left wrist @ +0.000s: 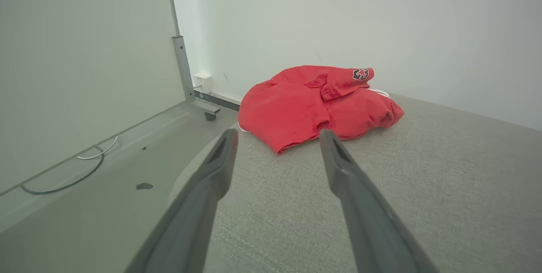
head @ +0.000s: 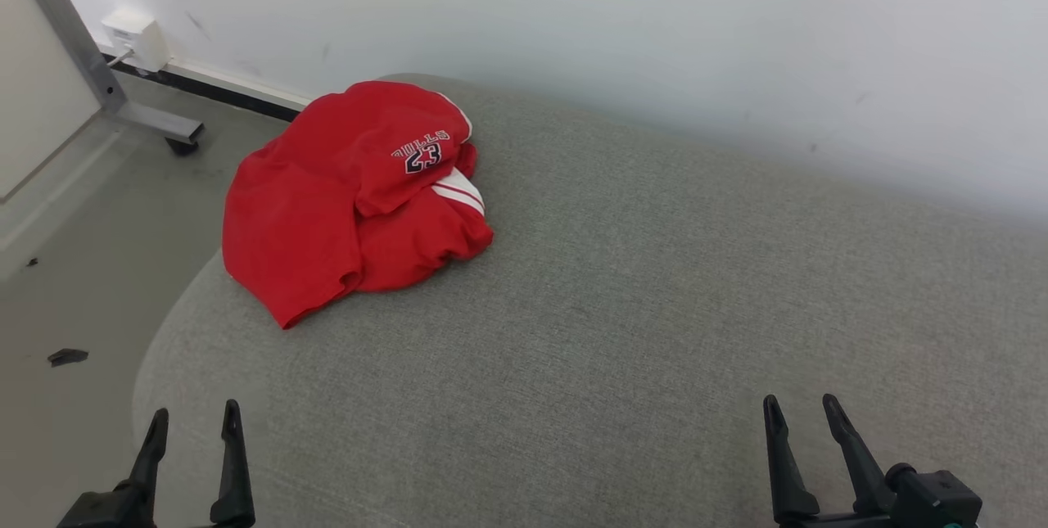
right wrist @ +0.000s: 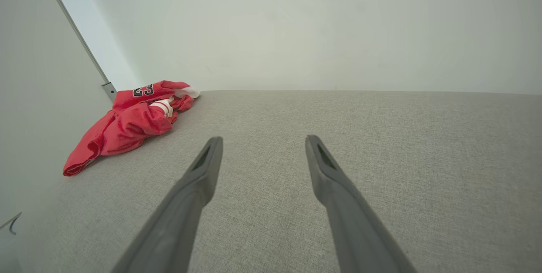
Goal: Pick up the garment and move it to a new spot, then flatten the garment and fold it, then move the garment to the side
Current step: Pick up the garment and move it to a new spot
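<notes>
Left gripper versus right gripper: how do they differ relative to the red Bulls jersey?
The left gripper hangs at the rounded left edge of the grey cushion, beside the floor; the right gripper hangs over bare cushion. The red Bulls jersey lies straight ahead of the left gripper, but far off to the right gripper's left. Shared: both have open, empty jaws, and neither touches the jersey.

Head view high, looking down; wrist views low, perhaps skimming grey surface (head: 655,307); all share garment (head: 352,200).
</notes>
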Robot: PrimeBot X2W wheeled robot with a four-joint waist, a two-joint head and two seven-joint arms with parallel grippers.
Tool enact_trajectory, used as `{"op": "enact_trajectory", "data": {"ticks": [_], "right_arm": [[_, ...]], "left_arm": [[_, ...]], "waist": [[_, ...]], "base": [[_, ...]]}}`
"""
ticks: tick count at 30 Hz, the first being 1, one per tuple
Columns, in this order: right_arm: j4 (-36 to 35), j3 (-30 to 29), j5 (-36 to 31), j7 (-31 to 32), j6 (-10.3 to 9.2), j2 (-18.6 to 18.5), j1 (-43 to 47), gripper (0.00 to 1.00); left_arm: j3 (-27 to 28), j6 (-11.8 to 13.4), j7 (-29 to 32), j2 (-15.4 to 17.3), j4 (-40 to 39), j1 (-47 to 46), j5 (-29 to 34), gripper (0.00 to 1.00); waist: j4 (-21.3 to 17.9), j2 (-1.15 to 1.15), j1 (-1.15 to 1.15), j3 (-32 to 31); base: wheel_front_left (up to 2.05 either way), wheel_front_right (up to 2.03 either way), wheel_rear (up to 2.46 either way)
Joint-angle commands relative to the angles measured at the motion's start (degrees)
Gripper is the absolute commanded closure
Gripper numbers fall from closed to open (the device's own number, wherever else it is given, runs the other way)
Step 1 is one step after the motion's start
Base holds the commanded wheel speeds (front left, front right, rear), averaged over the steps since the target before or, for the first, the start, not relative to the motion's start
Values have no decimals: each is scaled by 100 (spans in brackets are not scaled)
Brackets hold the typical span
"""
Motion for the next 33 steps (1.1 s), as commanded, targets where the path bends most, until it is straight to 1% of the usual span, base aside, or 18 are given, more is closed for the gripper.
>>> {"op": "enact_trajectory", "data": {"ticks": [1, 10, 17, 24, 28, 33], "right_arm": [[2, 5, 32, -23, -14, -15, -34, 0], [17, 23, -17, -2, -14, -15, -52, 0], [-21, 40, -63, 46, -14, -15, -118, 0], [-98, -49, -168, 119, -14, -16, -239, 0], [-221, -129, -304, 222, -14, -16, -374, 0], [-484, -328, -575, 348, -14, -19, -591, 0]], "left_arm": [[22, 32, -30, 29, 20, 37, -47, 0], [84, 85, -105, 44, 120, 52, -125, 0], [80, 80, -154, 72, 218, -92, -177, 0], [114, -1, -145, 176, 280, -519, -306, 0], [178, -95, -59, 310, 286, -1094, -456, 0], [286, -271, 62, 603, 386, -2084, -642, 0]], "waist": [[131, 0, 0, 3], [261, 0, 0, 37], [217, 0, 0, 110], [-53, 0, 0, 359], [-369, 0, 0, 655], [-873, 0, 0, 1192]], "base": [[0, 0, 0], [0, 0, 0], [0, 0, 0], [0, 0, 0], [0, 0, 0], [0, 0, 0]]}}
